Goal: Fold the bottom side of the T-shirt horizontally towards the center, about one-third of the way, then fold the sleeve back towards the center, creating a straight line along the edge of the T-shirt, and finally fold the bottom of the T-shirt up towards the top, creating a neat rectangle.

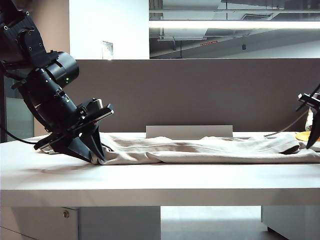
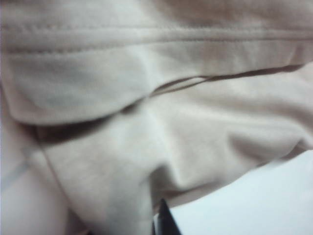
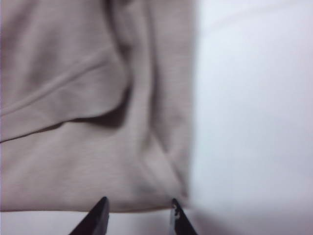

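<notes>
White worktop (image 1: 150,182) front edge sits nearest the exterior camera, bare along the near strip. Left end: left tool (image 1: 95,157) on a black arm, angled down, tip pressed to the worktop at the left end of the T-shirt (image 1: 210,150). In the left wrist view only one dark finger tip (image 2: 164,220) shows, touching cloth at the shirt's edge; second finger is out of frame, so can't tell how wide it stands or whether cloth is pinched. Same view, far side of the cloth: a hemmed edge with parallel stitch lines, the bottom of the T-shirt (image 2: 146,41), overlapping another layer.

Middle: beige T-shirt lies as a long low bundle across the worktop, left to right, folded over itself with creases, nearly full width. Behind it a flat white panel (image 1: 189,131) stands in front of a grey partition (image 1: 200,90).

Right end: right tool (image 1: 312,140) at frame edge, mostly cut off, down by the right end of the shirt. Right wrist view shows its two dark fingers (image 3: 95,218) parted with a clear gap, straddling the cloth edge, nothing visibly clamped between them. Yellow object (image 1: 304,136) just beside it, partly hidden.
</notes>
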